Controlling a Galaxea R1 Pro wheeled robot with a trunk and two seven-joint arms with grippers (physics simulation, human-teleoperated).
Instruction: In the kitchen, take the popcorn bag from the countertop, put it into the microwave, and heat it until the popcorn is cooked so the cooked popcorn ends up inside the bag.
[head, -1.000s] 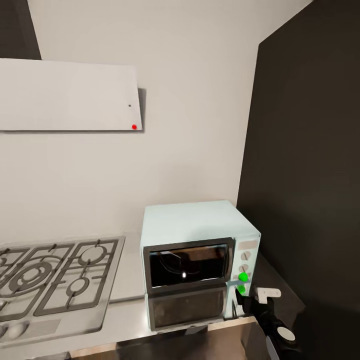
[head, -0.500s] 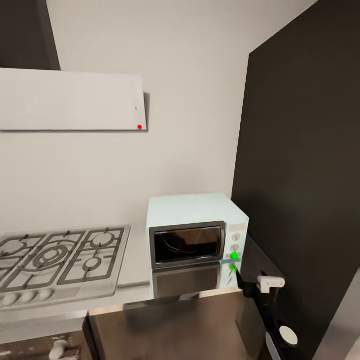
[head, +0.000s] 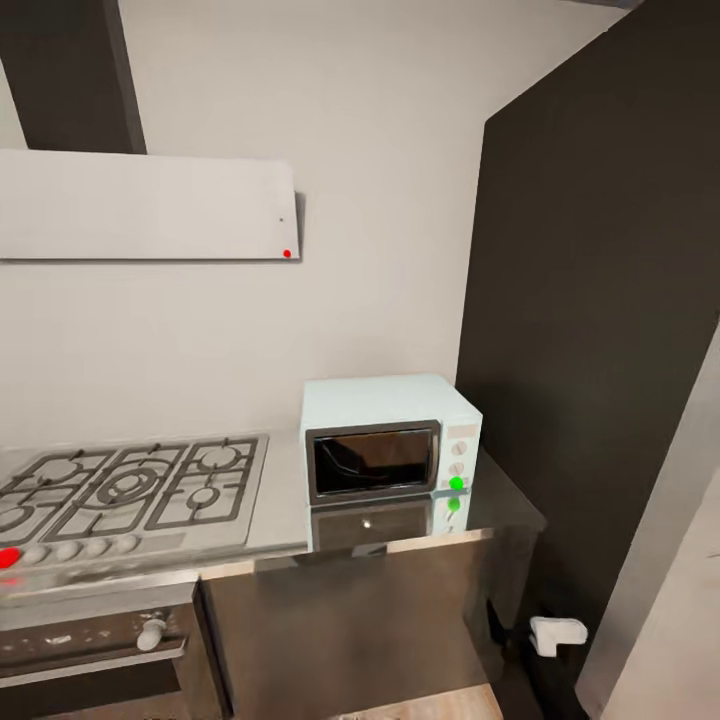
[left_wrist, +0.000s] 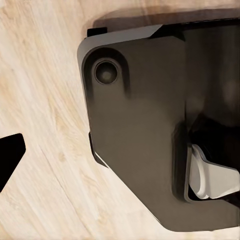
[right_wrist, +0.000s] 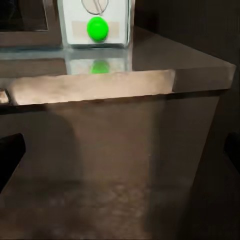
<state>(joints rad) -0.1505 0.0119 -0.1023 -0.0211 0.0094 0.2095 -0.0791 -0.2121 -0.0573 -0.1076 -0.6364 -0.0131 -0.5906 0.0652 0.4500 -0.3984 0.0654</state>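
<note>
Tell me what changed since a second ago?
The camera pulled back and away: the pale blue microwave looks smaller, and the dark cabinet front and the black oven have come into view. The microwave's door stays shut, its green light on, beside the steel gas hob.

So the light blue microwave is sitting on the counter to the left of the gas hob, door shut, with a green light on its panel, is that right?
Not quite. The microwave stands to the right of the gas hob, not the left, as the head view shows. The rest holds: it sits on the countertop with its door shut, and the green light glows on its side panel.
</note>
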